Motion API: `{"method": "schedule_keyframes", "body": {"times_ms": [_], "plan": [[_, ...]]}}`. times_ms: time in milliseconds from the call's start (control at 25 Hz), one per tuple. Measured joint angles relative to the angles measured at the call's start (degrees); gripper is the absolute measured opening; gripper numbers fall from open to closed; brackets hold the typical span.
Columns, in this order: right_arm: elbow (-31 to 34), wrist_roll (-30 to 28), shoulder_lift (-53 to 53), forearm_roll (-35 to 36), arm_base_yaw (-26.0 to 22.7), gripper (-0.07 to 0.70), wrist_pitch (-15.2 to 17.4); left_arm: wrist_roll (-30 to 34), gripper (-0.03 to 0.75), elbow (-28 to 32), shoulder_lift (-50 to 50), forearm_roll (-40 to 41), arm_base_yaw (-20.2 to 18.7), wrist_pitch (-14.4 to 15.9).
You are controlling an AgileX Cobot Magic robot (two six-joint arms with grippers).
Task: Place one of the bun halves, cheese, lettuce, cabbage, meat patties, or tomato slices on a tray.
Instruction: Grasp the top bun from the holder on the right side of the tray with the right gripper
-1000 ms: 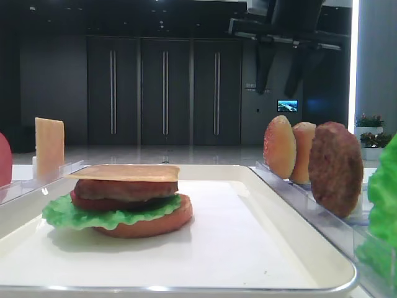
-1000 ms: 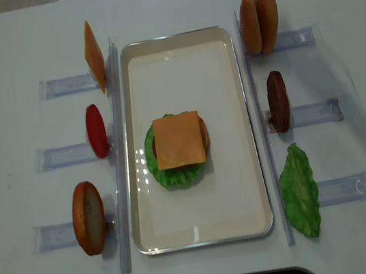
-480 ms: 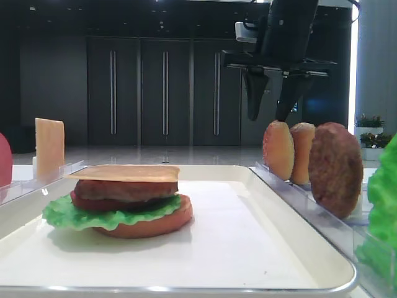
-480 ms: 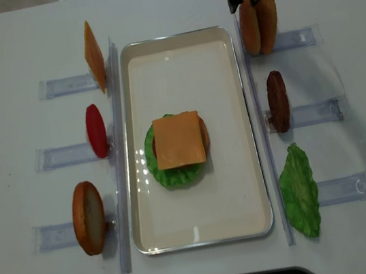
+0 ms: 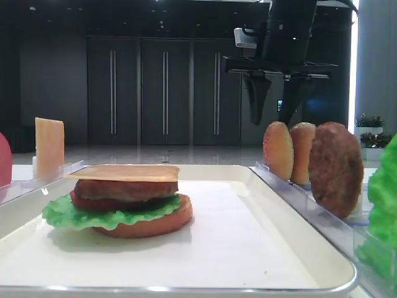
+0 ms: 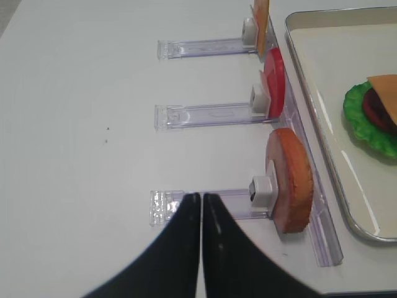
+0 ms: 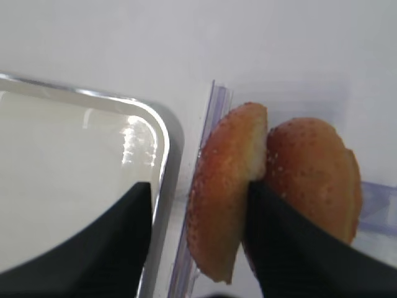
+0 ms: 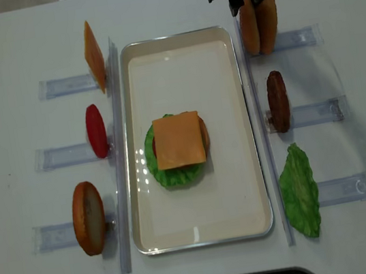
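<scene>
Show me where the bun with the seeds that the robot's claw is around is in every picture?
Low front view: seeded bun half, right of middle, under the right gripper.
Right wrist view: centre, between the black fingers.
Left wrist view: not in it.
Overhead view: top right.
Shared landmark: the tray, just left of the bun.

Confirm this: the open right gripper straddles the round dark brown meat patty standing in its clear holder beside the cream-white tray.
Not quite. The open right gripper straddles a domed sesame-seeded bun half, not the meat patty. The right wrist view shows one finger on either side of that bun half, standing in its clear holder beside the cream-white tray.
</scene>
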Motion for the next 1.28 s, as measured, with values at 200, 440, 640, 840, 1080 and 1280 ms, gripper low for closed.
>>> {"method": "schedule_keyframes", "body": {"times_ms": [200,440,640,840,1080,1280], "plan": [[-3.3,0.0,0.9,0.4,0.2,0.340,5.9,0.0,-0.007,0.0,0.0,0.0,0.0,0.0],[-5.8,0.0,0.9,0.4,1.2,0.340,7.9,0.0,-0.007,0.0,0.0,0.0,0.0,0.0],[-5.8,0.0,0.9,-0.7,1.3,0.340,7.9,0.0,-0.007,0.0,0.0,0.0,0.0,0.0],[-5.8,0.0,0.9,-3.6,1.3,0.340,7.7,0.0,-0.007,0.0,0.0,0.0,0.0,0.0],[-5.8,0.0,1.3,-3.5,1.3,0.340,5.8,0.0,-0.007,0.0,0.0,0.0,0.0,0.0],[-5.8,0.0,3.6,-3.6,1.3,0.340,5.6,0.0,-0.007,0.0,0.0,0.0,0.0,0.0]]}}
